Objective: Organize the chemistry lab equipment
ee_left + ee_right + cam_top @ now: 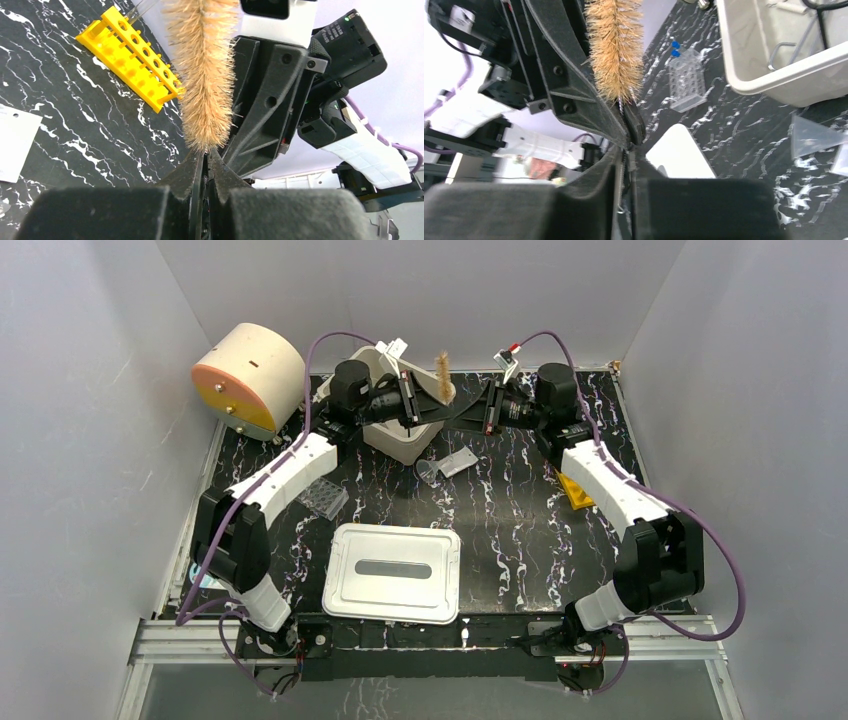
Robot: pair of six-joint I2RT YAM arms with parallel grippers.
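The tan-bristled brush [441, 375] stands upright at the back middle of the table, bristles up, and both grippers meet at its wire handle. My left gripper [428, 408] is shut on the wire just below the bristles [205, 75], its fingertips [206, 155] pressed together. From the other side my right gripper [462, 410] has the twisted wire between its jaws [628, 150], which stand a sliver apart; whether they still pinch it I cannot tell. A clear funnel [430, 472] and a clear rack [686, 80] with blue-capped vials [675, 47] lie on the black marbled mat.
A cream bin [400, 435] holding metal and wire items stands just behind the left gripper. A yellow tube rack [575, 490] lies at the right, a lidded white tray [392, 572] at the front middle, the big cream cylinder [245, 380] at the back left.
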